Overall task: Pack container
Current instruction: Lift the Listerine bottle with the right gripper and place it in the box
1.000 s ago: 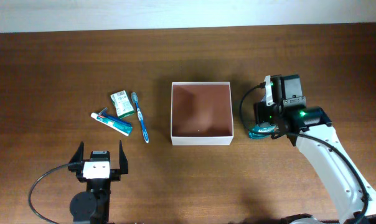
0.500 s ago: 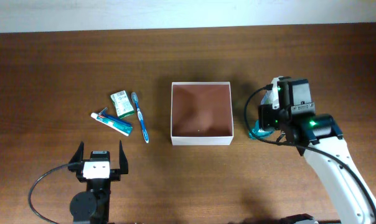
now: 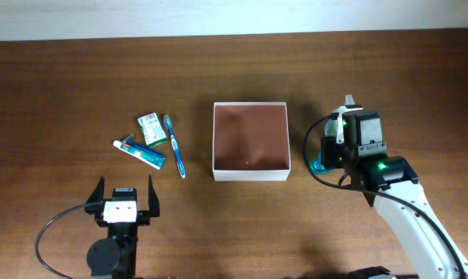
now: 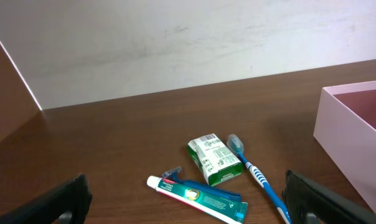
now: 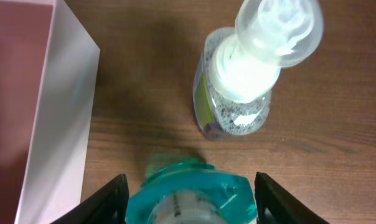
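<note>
The container [image 3: 249, 173] is a square shallow box with white walls and a reddish-brown inside, empty at the table's middle. Its wall shows in the right wrist view [image 5: 60, 124] and its corner in the left wrist view [image 4: 350, 118]. My right gripper [image 3: 332, 159] [image 5: 191, 202] is just right of the container, its fingers closing around a teal bottle [image 5: 191, 193] [image 3: 318, 165]. A clear bottle with a white cap [image 5: 250, 68] stands just beyond it. My left gripper [image 3: 125, 195] [image 4: 188, 205] is open and empty near the front left.
Left of the container lie a blue toothbrush [image 3: 174, 147] [image 4: 256, 177], a green-white packet [image 3: 151, 129] [image 4: 214, 160], a teal toothpaste tube [image 3: 145, 153] [image 4: 200, 198] and a blue razor [image 4: 172, 174]. A white wall runs along the table's far edge.
My right arm has shifted toward the front over the teal bottle, hiding more of it from above. The left arm and the toiletries on the left have not moved.
</note>
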